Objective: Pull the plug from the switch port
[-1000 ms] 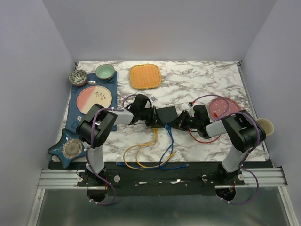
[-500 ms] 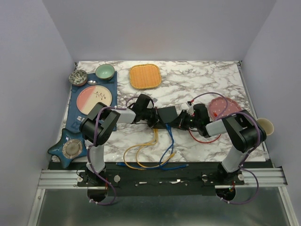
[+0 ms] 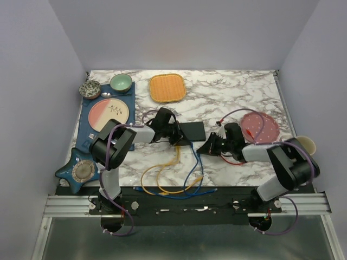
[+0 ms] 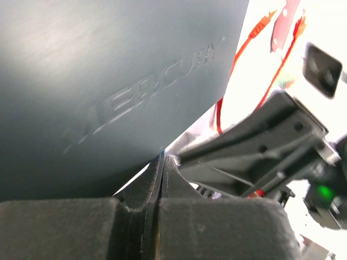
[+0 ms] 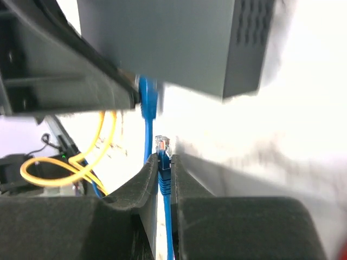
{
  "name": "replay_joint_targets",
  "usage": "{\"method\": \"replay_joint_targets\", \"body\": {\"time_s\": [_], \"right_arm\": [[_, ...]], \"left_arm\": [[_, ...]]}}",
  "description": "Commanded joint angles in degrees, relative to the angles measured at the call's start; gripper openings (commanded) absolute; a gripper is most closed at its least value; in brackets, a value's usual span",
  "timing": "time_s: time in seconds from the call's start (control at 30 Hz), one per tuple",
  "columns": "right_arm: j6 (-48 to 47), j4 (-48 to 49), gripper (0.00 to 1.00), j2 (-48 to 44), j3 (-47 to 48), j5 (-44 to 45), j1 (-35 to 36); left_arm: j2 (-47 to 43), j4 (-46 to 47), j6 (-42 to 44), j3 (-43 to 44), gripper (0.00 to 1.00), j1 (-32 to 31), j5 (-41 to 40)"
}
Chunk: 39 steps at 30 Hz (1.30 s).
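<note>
Plug already out, so the pull step looks done; next is likely to carry the freed cable clear and let go.

Left arm reaches low from the near-left toward mid-bench, left end effector pressed at the left end of the switch. In the left wrist view its fingers sit together at the switch's edge, seemingly bracing it; whether they pinch anything I cannot tell. The switch lies flat mid-bench; a yellow cable and another blue cable run from its near edge.

Right arm stretches low from the near-right, right end effector just beside the switch's near-right corner, clamped on the plug, whose clear tip is free, apart from the ports.
</note>
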Motion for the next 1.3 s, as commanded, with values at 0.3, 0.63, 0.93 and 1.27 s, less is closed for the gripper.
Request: {"method": "replay_joint_targets", "body": {"time_s": [0.3,0.63,0.93,1.27], "right_arm": [[-11.0,-35.8,0.01,-29.3,10.5,43.6,0.4],[-6.7,-40.9,0.20,-18.7,11.9,48.2,-7.5],[-4.9,-29.0,0.66,-24.7,8.6,35.0,-4.6],[4.7,-0.9,0.58,-3.4,6.1,-1.4,-1.3]], "left_arm": [[-10.0,3.0,2.2,-5.7,0.00,2.8,-10.9],[-13.5,-2.1,2.4,-5.5,0.00,4.8,-13.5],[-15.0,-3.6,2.8,-4.7,0.06,8.1,-13.1],[-7.3,-3.6,4.1,1.8,0.06,7.8,-7.2]]}}
